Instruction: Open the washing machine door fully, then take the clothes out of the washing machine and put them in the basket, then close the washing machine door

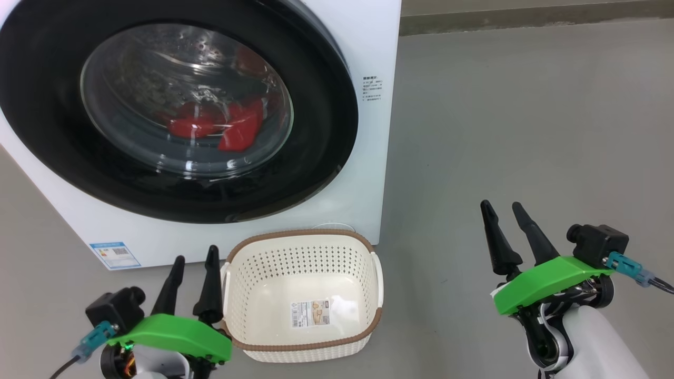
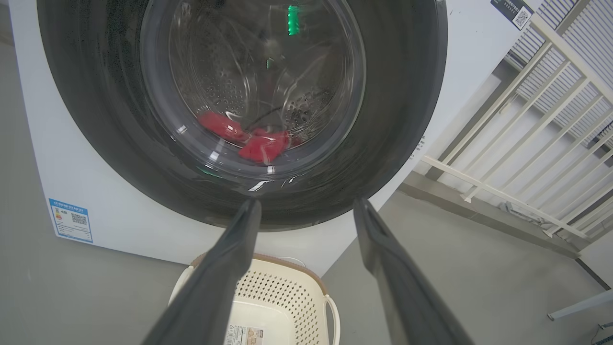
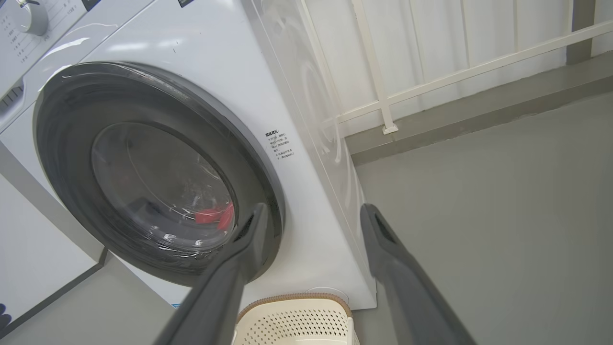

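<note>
The white washing machine (image 1: 379,131) stands at the upper left, and its round black-rimmed door (image 1: 316,158) is closed against the front. Behind the door's glass lie the red clothes (image 1: 221,126) in the steel drum, also seen as red clothes (image 2: 254,141) and red clothes (image 3: 215,215). On the floor in front stands the cream basket (image 1: 303,247), holding only a label on its bottom. My left gripper (image 1: 196,257) sits open beside the basket's left side. My right gripper (image 1: 503,205) is open over bare floor, well right of the machine.
Grey floor (image 1: 526,131) stretches to the right of the machine. A white railing (image 2: 527,143) and a low grey kerb (image 3: 479,115) run behind it. A blue sticker (image 1: 115,255) marks the machine's lower front, and its control knob (image 3: 28,17) sits at the top.
</note>
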